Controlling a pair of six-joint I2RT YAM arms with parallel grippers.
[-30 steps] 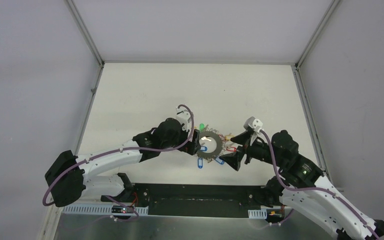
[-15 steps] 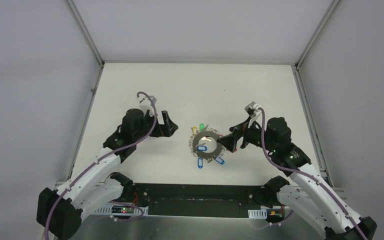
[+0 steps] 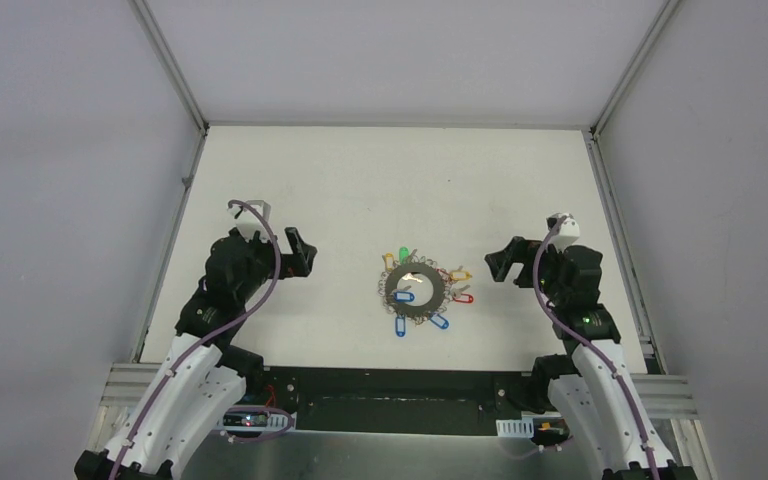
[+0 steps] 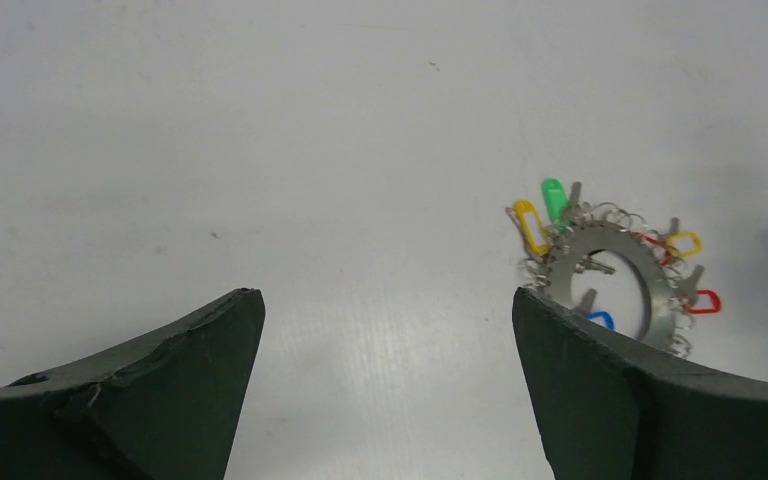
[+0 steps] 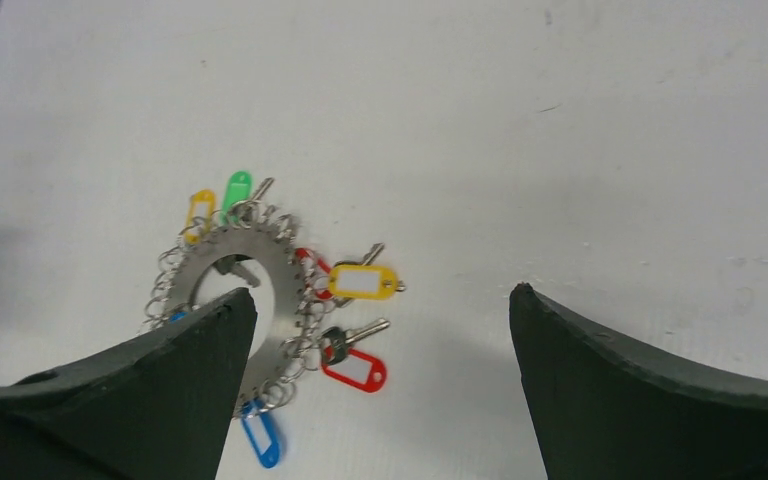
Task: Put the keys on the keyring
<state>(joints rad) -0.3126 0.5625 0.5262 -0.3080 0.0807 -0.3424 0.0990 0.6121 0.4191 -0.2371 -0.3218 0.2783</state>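
Silvery toothed keyring [image 3: 438,290] hung with small colour-tagged keys [image 5: 363,282] lies mid white tabletop [image 3: 360,180], between left end effector [image 3: 305,250] and right end effector [image 3: 500,262], both spread apart, empty. Sensible now: confirm every key is attached.

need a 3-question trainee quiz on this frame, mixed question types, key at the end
1. True or false: the left gripper holds a key.
2. In the top view, which tag colour lies at the far edge of the keyring? A) green B) white C) black
3. Fill in: the left gripper and the right gripper both stand ___, apart from the keyring.

Key: 1 false, it is empty; 2 A, the green tag; 3 open.
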